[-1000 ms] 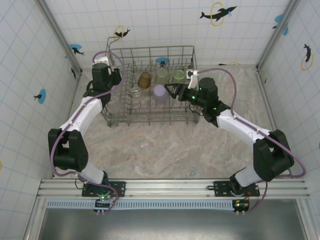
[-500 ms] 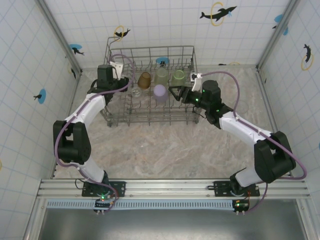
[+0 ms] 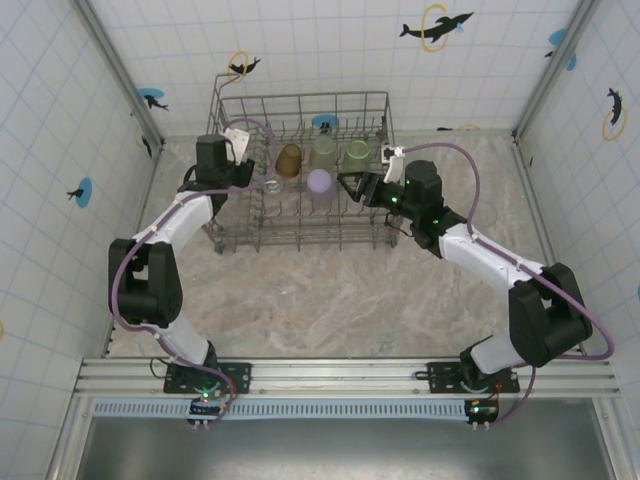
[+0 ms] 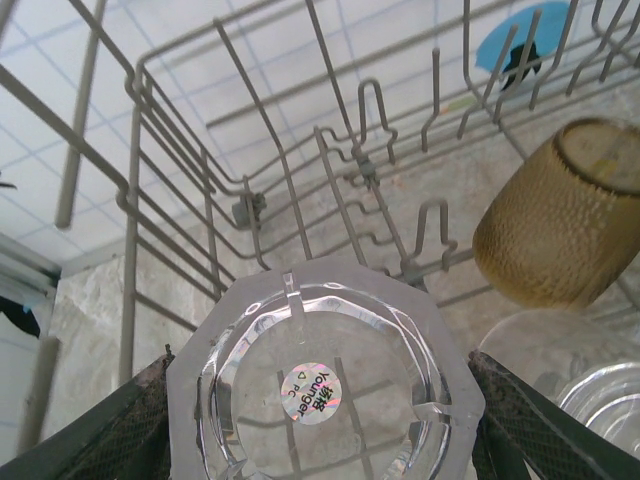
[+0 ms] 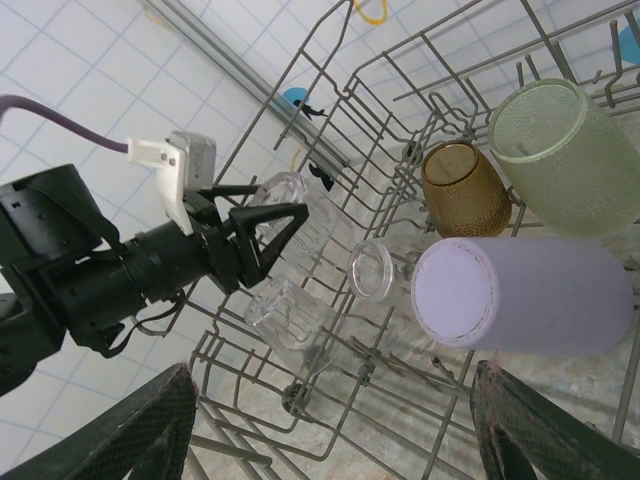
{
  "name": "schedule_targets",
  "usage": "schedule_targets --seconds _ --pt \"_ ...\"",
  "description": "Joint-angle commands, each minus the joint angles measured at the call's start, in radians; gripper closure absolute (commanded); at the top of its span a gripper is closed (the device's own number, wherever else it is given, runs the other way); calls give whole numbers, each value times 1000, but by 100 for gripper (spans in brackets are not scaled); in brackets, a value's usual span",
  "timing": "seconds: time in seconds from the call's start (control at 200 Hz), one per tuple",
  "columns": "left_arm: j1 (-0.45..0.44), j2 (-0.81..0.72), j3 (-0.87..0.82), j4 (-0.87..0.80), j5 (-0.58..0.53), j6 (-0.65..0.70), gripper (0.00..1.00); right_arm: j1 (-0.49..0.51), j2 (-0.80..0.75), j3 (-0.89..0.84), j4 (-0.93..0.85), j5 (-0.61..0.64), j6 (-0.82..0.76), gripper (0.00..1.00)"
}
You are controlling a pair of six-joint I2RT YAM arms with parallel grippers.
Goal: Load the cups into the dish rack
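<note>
Placing a clear faceted plastic tumbler (image 4: pixel 325 350) in the left end of the grey wire dish rack (image 3: pixel 300 241) seems the current step. The left gripper (image 4: pixel 322 435) pinches it; the right gripper (image 3: pixel 351 186) hangs spread, empty. The next move calls for seating it among the tines, then releasing.

The left arm (image 3: pixel 165 230) is stretched up along the left side of the dish rack (image 3: pixel 300 97). Its wrist is turned in toward the rack. The left hand (image 3: pixel 250 170) is held over the left part of the rack, and a clear cup (image 4: pixel 320 395) is gripped between its two fingers (image 4: pixel 100 430). The right arm (image 3: pixel 480 255) is reached out to the right side of the rack. The right hand (image 3: pixel 352 187) is pointed into the rack, with its fingers spread wide and nothing held between them.
</note>
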Motion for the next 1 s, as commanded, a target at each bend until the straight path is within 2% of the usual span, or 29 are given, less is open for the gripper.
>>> schedule_targets --seconds 0.0,0.315,0.515,0.996 --pt "-2 10 -6 88 -4 -12 100 -2 -25 -14 39 -6 7 26" --pt "-3 55 -27 106 -32 -64 100 3 -12 -10 47 -3 15 26" --pt "-2 73 -35 121 -87 -89 100 5 -8 -8 55 -7 23 26" --pt "-6 103 -31 81 -93 -83 100 8 0 -8 67 -7 28 26"
